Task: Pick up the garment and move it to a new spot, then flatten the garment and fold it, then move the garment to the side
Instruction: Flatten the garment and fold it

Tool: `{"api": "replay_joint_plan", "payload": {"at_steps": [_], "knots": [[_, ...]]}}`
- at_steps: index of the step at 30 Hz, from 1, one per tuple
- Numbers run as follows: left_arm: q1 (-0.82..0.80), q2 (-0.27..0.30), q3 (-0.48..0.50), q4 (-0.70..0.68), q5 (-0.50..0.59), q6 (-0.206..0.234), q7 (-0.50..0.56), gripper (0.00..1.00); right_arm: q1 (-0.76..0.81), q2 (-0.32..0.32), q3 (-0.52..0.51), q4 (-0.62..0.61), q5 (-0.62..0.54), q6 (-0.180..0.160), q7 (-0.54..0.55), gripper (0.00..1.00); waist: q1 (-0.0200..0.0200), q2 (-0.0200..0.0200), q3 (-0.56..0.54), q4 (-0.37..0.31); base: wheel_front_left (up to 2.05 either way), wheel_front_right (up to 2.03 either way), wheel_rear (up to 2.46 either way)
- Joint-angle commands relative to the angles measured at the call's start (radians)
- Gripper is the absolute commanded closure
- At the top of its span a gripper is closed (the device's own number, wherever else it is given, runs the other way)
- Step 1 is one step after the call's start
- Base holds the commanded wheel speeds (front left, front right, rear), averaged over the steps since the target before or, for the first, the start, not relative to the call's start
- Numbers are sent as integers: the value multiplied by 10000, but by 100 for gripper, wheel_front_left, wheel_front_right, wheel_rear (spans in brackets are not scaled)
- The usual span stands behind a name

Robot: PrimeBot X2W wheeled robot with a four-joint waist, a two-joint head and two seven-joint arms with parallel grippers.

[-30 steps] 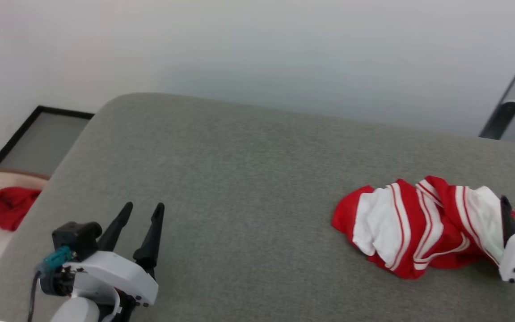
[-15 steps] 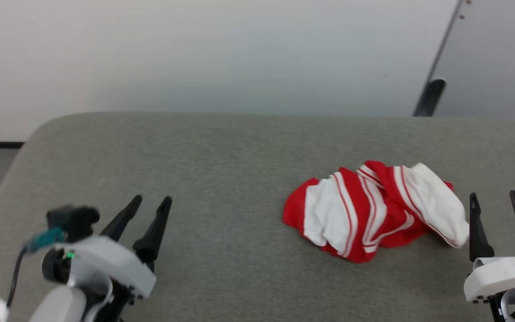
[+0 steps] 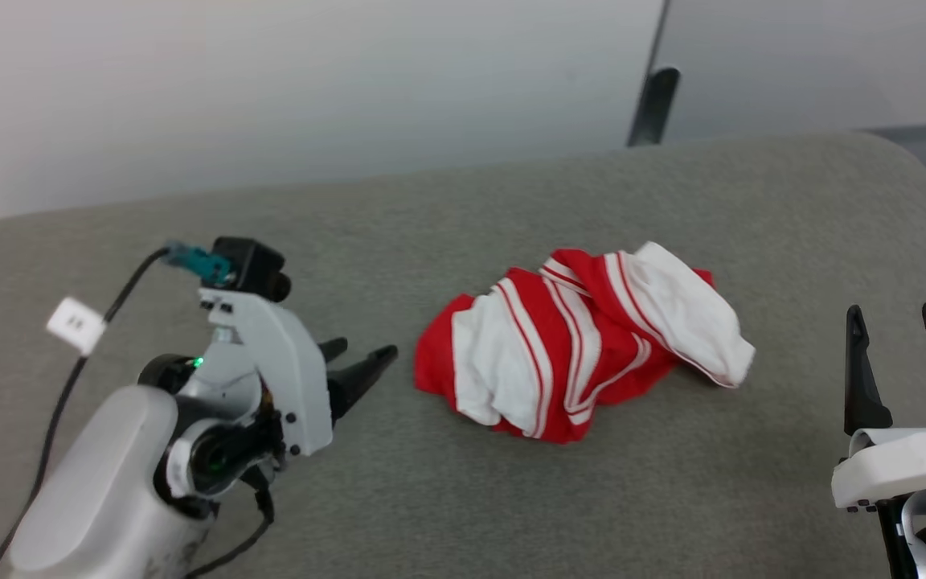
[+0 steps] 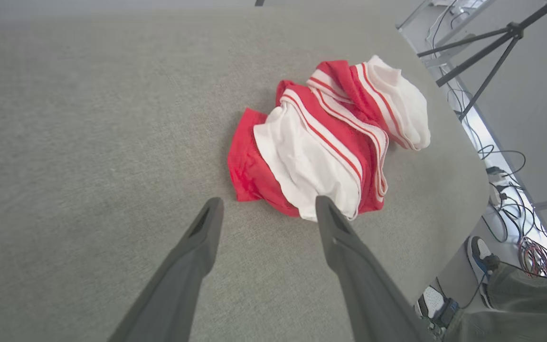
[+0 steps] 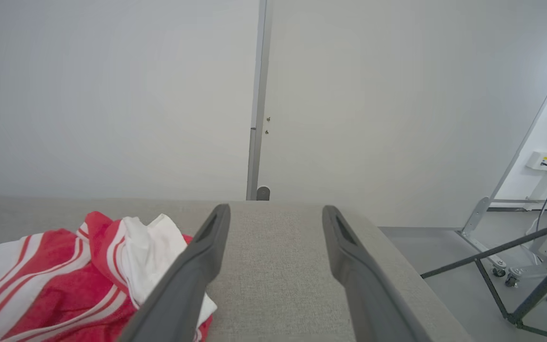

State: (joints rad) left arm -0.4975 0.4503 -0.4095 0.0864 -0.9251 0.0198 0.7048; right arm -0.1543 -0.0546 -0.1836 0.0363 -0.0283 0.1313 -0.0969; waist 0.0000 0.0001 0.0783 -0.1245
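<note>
The left end effector (image 3: 366,349) is hovering well above the grey counter (image 3: 511,482). Its two dark fingers are standing wide apart and gripping nothing. It is pointing at the garment (image 3: 579,346) from the garment's left side. In the head view a narrow strip of bare counter is showing between its fingertips and the cloth, so it is close but not touching. In the left wrist view the red and white folds are lying just beyond the fingertips.

The right end effector (image 3: 891,310) is hanging over the right part of the counter. Its fingers are likewise spread wide and it is holding nothing. It is standing apart from the garment, off the garment's right side.

The garment is lying in a crumpled heap near the middle of the counter, with white panels and thin striped trim bunching over red cloth. Neither end effector is touching it.
</note>
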Motion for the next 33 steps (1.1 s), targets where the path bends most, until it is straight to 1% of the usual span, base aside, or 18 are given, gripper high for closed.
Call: {"api": "replay_joint_plan", "payload": {"at_steps": [1, 4, 7, 12, 17, 19, 21, 26, 27, 29, 30, 31, 32, 33], "knots": [[-190, 8, -102, 76, -106, 124, 369, 0, -87, 36, 17, 61, 53, -10, -76, 0, 0, -1, 545, -668, 0, 0, 0], [-468, -98, -281, 214, -249, 427, 1050, 0, -199, 51, 5, 180, 164, -10, -173, 0, 0, -1, 729, -967, 0, 0, 0], [-666, -162, -469, 422, -277, 608, 1528, 0, -270, 54, 47, 324, 365, -10, -277, 0, 0, -1, 902, -1226, 0, 0, 0], [-852, -292, -634, 662, -446, 853, 2098, 0, -426, 55, 125, 578, 571, -10, -449, 0, 0, -1, 1140, -1560, 0, 0, 0], [-999, -379, -753, 820, -532, 1091, 2535, 0, -485, 56, 143, 828, 656, -10, -580, 0, 0, -1, 1326, -1719, 0, 0, 0], [-1057, -404, -808, 902, -551, 1111, 2635, 0, -578, 57, 157, 901, 721, -10, -639, 0, 0, -1, 1398, -1761, 0, 0, 0], [-1149, -342, -919, 1045, -345, 1093, 2658, 0, -660, 57, 156, 982, 757, -10, -698, 0, 0, -1, 1460, -1791, 0, 0, 0], [-1123, -543, -1008, 1446, -389, 1080, 2575, 0, -736, 58, 206, 1117, 843, -10, -782, 0, 0, -1, 1579, -1834, 0, 0, 0], [-1148, -568, -1038, 1530, -384, 1000, 2536, 0, -780, 56, 220, 1133, 875, -10, -793, 0, 0, -1, 1604, -1841, 0, 0, 0], [-1169, -623, -1009, 1796, -435, 993, 2493, 0, -839, 56, 256, 1198, 910, -10, -828, 0, 0, -1, 1634, -1858, 0, 0, 0], [-1213, -615, -1062, 1851, -386, 909, 2480, 11, -843, 56, 273, 1231, 912, -10, -843, 0, 0, -1, 1648, -1868, 0, 0, 0], [-1268, -620, -1087, 1918, -348, 865, 2457, 48, -844, 56, 279, 1258, 919, -10, -864, 0, 0, -1, 1659, -1869, 0, 0, 0], [-1293, -643, -1038, 1989, -403, 856, 2421, 69, -848, 55, 269, 1277, 920, -10, -874, 0, 0, -1, 1661, -1862, 0, 0, 0], [-1321, -645, -1009, 2037, -448, 831, 2437, 100, -857, 55, 259, 1285, 910, -10, -878, 0, 0, -1, 1658, -1851, 0, 0, 0]]}}
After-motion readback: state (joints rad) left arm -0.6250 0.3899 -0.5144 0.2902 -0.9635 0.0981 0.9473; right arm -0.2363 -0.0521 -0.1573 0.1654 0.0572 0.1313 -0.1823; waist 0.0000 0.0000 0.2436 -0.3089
